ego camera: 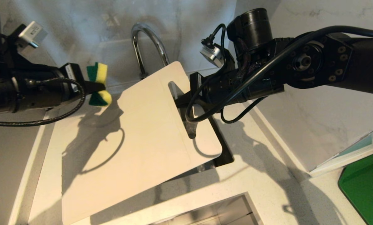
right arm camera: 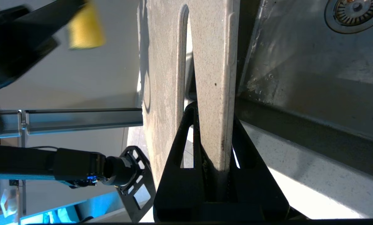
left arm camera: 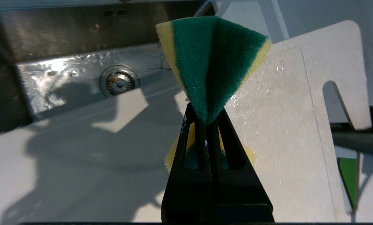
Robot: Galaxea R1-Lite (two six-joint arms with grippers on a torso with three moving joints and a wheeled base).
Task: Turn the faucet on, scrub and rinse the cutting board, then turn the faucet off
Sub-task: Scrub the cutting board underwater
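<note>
Seemingly one cutting board (ego camera: 142, 131), one sponge (ego camera: 99, 84)

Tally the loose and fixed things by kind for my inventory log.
Cutting board: 1
Sponge: 1
Faucet: 1
Green mat: 1
Sink: 1
Total: 5

Both arms extended inward, both claws clamped.
Left claw (ego camera: 94, 89) grips from the left side; right claw (ego camera: 181, 101) from the right, fingers pinched tight.
</note>
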